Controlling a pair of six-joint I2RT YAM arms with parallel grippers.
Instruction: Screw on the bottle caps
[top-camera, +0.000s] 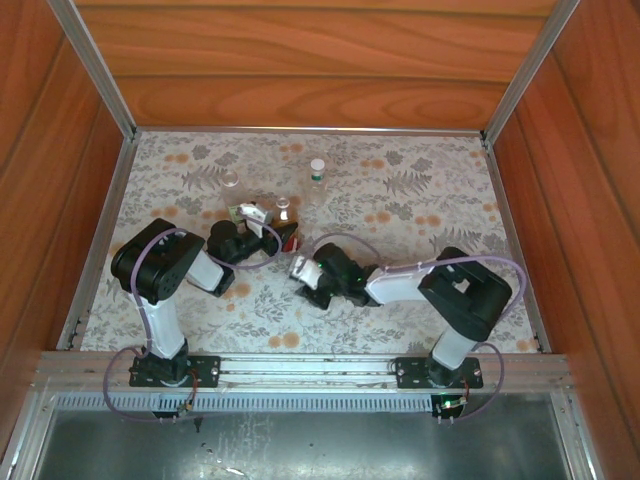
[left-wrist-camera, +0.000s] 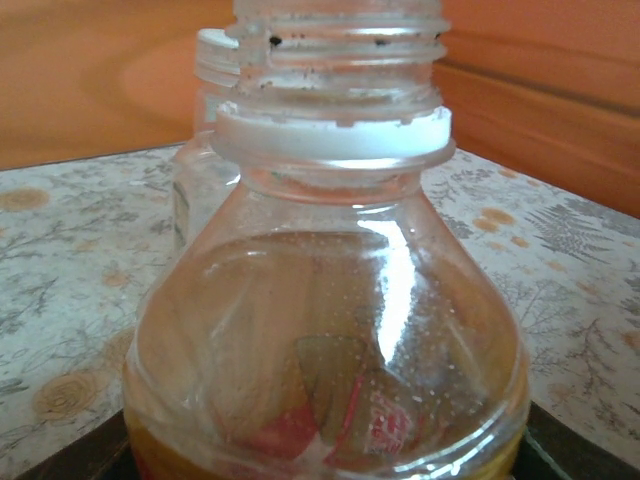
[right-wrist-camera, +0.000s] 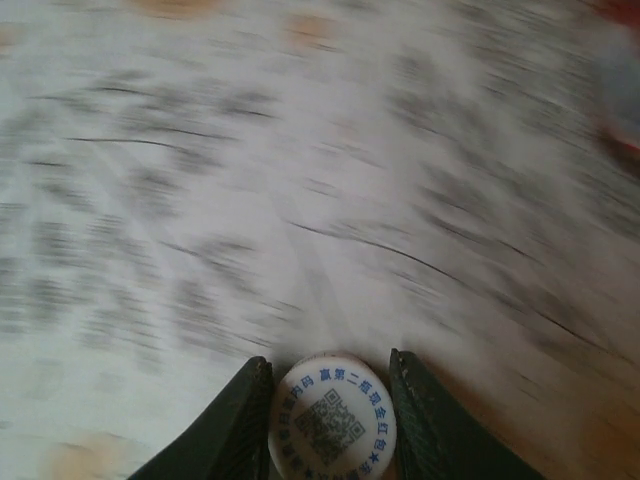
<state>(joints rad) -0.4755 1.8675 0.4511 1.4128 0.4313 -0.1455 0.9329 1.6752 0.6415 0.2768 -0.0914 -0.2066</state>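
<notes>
Wood-panelled walls (top-camera: 300, 60) closed in three sides of a floral mat (top-camera: 420, 210). We took the amber bottle (top-camera: 286, 228) as our landmark, standing upright about mid-mat.

- The left gripper (top-camera: 262, 222) came in from the bottle's left and was clenched on its body. In the wrist view its dark fingers (left-wrist-camera: 575, 440) showed at both lower corners against the amber bottle (left-wrist-camera: 330, 330).
- The bottle's neck was bare: threads exposed, white collar ring below.
- The right gripper (top-camera: 300, 268) sat just near and right of the bottle, low over the mat. We saw it grasping a white cap (right-wrist-camera: 332, 420) edge-on between both fingers (right-wrist-camera: 235, 420). The cap's face carried a QR code and blue print.
- The mat beneath was blurred.
- Beyond the bottle, to the right, was a capped bottle (top-camera: 317, 183).
- Beyond it, to the left, was an open clear bottle (top-camera: 231, 181).
</notes>
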